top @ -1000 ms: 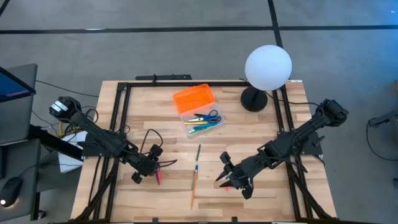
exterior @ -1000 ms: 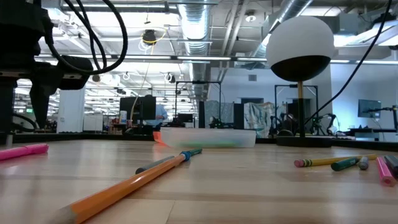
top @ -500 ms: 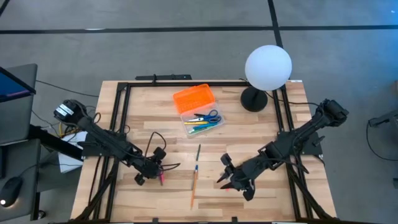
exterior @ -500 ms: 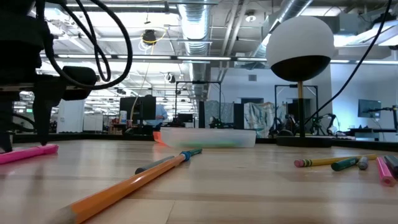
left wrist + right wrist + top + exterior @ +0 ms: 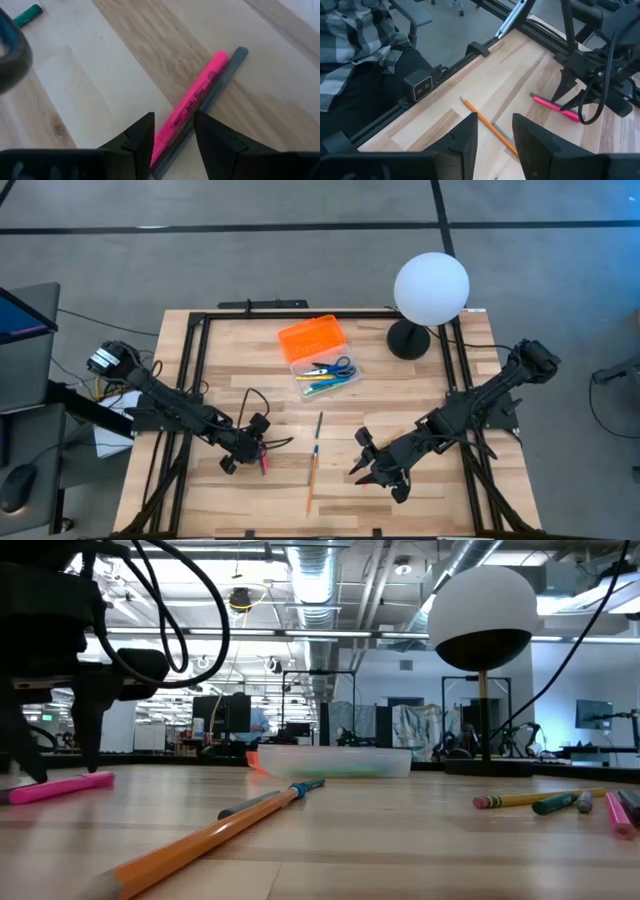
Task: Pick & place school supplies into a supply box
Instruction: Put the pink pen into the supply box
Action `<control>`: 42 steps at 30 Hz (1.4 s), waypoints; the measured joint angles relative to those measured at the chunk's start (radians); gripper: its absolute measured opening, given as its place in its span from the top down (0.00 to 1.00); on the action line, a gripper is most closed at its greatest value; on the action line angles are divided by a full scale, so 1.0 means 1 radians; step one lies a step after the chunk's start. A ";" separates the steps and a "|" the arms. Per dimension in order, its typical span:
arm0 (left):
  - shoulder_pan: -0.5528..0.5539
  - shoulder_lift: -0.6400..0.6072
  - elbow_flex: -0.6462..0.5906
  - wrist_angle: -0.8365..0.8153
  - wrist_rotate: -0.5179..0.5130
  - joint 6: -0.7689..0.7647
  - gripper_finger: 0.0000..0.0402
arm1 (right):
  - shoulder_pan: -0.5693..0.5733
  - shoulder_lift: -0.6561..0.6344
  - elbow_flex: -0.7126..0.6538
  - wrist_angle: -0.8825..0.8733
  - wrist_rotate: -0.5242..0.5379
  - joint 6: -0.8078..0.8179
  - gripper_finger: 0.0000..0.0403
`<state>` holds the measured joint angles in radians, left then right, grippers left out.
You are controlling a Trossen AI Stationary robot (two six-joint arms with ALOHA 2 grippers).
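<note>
Left tool (image 5: 60,775) astride pink marker (image 5: 58,787); orange pencil (image 5: 195,844) in foreground.

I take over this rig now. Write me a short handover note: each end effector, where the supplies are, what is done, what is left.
Left end effector: open, low over the pink highlighter pen, fingers on either side of it, not yet closed. A grey pen lies against the highlighter.
Right end effector: open, empty, waiting at the table's front right.
Clear plastic supply box with orange lid: open at the table's back centre.
Done: blue-handled scissors and a few coloured pens lie in the box.
Left: highlighter, grey pen, long orange pencil and dark pen at the centre, plus several pens and a yellow pencil near the right arm.
</note>
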<state>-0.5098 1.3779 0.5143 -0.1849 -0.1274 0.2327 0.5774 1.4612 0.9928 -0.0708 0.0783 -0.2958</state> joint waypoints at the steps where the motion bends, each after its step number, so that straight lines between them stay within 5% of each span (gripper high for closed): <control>1: 0.000 0.000 0.003 -0.006 -0.001 0.012 0.66 | 0.000 0.000 0.000 0.000 0.000 0.000 0.71; 31: 0.013 -0.001 0.057 -0.057 -0.022 0.087 0.66 | 0.000 0.012 0.000 0.003 0.000 0.001 0.71; 42: 0.071 -0.001 0.057 -0.026 0.041 0.164 0.66 | -0.010 0.078 0.001 0.004 -0.001 0.000 0.71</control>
<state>-0.4390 1.3769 0.5713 -0.2110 -0.0860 0.3965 0.5674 1.5394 0.9936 -0.0669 0.0769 -0.2955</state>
